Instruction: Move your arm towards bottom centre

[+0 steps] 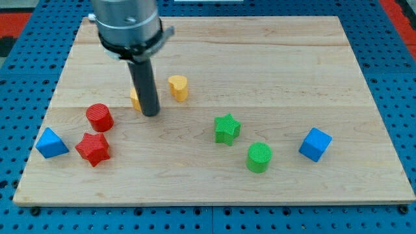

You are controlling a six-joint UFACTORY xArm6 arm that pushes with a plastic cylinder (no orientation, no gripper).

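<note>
My rod comes down from the view's top left and my tip (151, 114) rests on the wooden board (260, 58), left of centre. A yellow block (134, 99) sits just behind the rod, mostly hidden by it. A yellow heart-like block (178, 88) lies to the tip's upper right. A red cylinder (99, 117) lies to the tip's left and a red star (93, 148) below that. A blue triangular block (51, 143) sits at the far left.
A green star (227, 129) and a green cylinder (259, 157) lie right of centre. A blue cube (315, 144) sits towards the right. The board lies on a blue pegboard surface (403, 97).
</note>
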